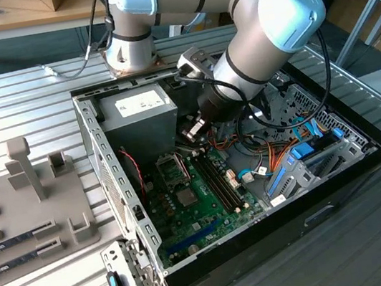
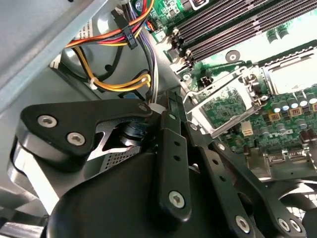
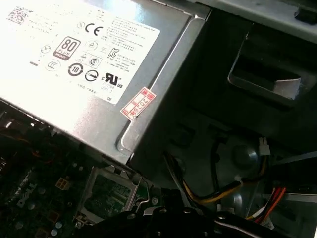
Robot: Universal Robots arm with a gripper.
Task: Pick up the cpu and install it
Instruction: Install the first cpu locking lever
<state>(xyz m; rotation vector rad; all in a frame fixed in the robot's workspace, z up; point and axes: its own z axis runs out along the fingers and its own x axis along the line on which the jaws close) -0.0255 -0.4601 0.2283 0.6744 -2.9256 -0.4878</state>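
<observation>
A pale silvery square that looks like the cpu (image 1: 187, 198) lies flat in the motherboard socket, and the second wrist view shows the cpu (image 2: 292, 74) past the gripper tips. The socket's hinged metal frame (image 1: 171, 168) stands open beside it, with green board showing through the frame (image 2: 218, 101) (image 3: 111, 196). My gripper (image 1: 192, 129) hangs inside the open computer case, just behind that frame and to the right of the power supply. In the second wrist view the gripper (image 2: 176, 106) has its black fingers (image 2: 171, 134) drawn together, with nothing visible between them.
A grey power supply (image 1: 138, 111) (image 3: 89, 64) fills the case's back corner. Memory slots (image 1: 218, 178) (image 2: 223, 25) run beside the socket. Coloured cables (image 1: 286, 149) (image 2: 119, 84) crowd the case. A grey fixture tray (image 1: 47, 202) with memory sticks (image 1: 17, 239) lies at the exterior view's left.
</observation>
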